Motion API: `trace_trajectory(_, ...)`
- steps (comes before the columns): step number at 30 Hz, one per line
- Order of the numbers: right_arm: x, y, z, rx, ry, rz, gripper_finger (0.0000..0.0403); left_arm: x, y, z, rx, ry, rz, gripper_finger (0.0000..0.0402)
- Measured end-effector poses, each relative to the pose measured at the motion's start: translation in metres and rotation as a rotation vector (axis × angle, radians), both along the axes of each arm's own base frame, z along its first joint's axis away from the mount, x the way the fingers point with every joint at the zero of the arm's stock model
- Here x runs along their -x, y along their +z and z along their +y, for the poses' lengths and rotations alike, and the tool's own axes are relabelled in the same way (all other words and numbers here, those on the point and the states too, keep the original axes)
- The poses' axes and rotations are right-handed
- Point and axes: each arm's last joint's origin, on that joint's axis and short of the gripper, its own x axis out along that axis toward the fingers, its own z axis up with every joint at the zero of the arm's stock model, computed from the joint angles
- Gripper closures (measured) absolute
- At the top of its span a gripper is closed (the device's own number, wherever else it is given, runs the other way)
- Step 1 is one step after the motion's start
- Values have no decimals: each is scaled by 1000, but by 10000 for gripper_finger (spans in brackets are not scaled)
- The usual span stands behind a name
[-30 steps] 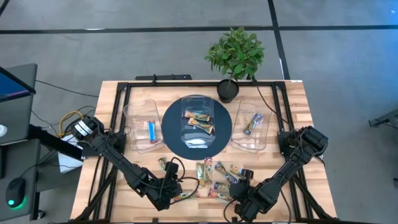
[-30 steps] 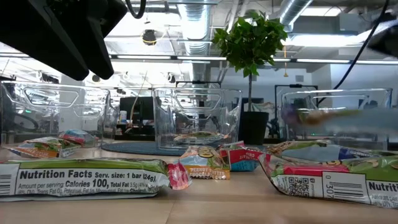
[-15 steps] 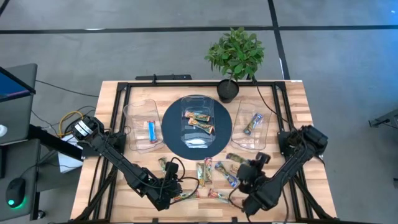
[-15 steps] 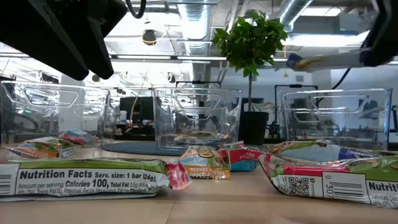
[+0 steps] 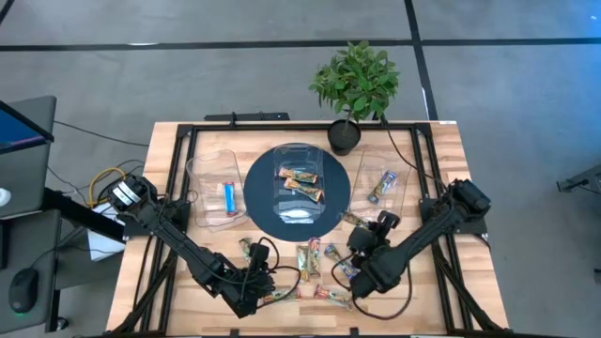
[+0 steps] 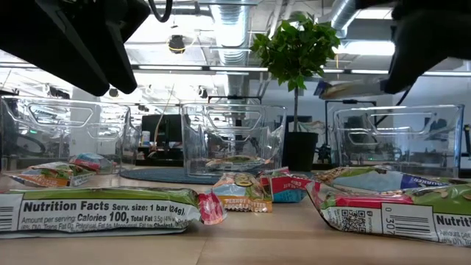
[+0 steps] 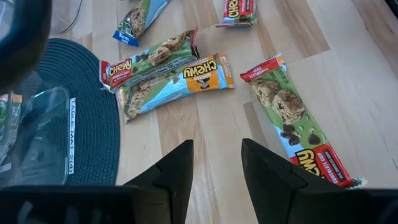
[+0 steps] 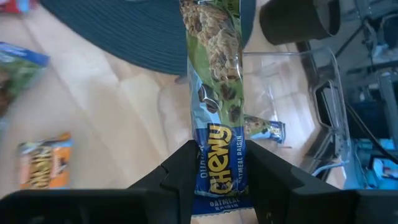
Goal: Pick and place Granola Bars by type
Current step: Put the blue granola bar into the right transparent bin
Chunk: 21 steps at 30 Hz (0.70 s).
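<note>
Several wrapped granola bars lie flat on the near half of the table [image 5: 308, 259], [image 7: 174, 84], [image 6: 96, 210]. My right gripper [image 8: 224, 180] is shut on a blue-and-green Chewy bar [image 5: 353, 222], in the air just short of the right clear tub [image 5: 380, 195], which holds one blue bar [image 5: 383, 185]. The centre tub [image 5: 299, 183] holds two or three brown bars. The left tub [image 5: 221, 192] holds one blue-red bar. My left gripper [image 7: 217, 168] is open above bare wood near the table's near edge, beside a red-green bar [image 7: 289, 118]. My right gripper pinches the bar's blue end [image 8: 219, 163] between its two fingers [image 8: 181, 174]. The bar runs on along the fingers and juts out past them toward the far side. It is lifted clear and lies about level in the low view [image 6: 346, 88].
A dark round mat [image 5: 258, 192] lies under the centre tub. A potted plant [image 5: 355, 84] stands at the far edge behind the tubs. A black frame [image 5: 183, 141] runs along the table's sides. Bare wood shows between the loose bars and the near edge.
My right gripper has risen from the near edge and moved toward the far edge, up to the right tub, carrying the blue-green bar. The bar has been lifted clear of the table and now points toward the far side. The other bars lie as before.
</note>
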Motion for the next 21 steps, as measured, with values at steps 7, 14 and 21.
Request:
trace_trajectory(7,0,-7,-10,19,-28,27,290,0,0,0,0,0,0,270)
trace_trajectory(14,19,16,-2,-12,42,-48,290,0,0,0,1,1,0,270)
trace_trajectory(21,63,35,-21,-5,104,-138,290,0,0,0,3,3,-2,270)
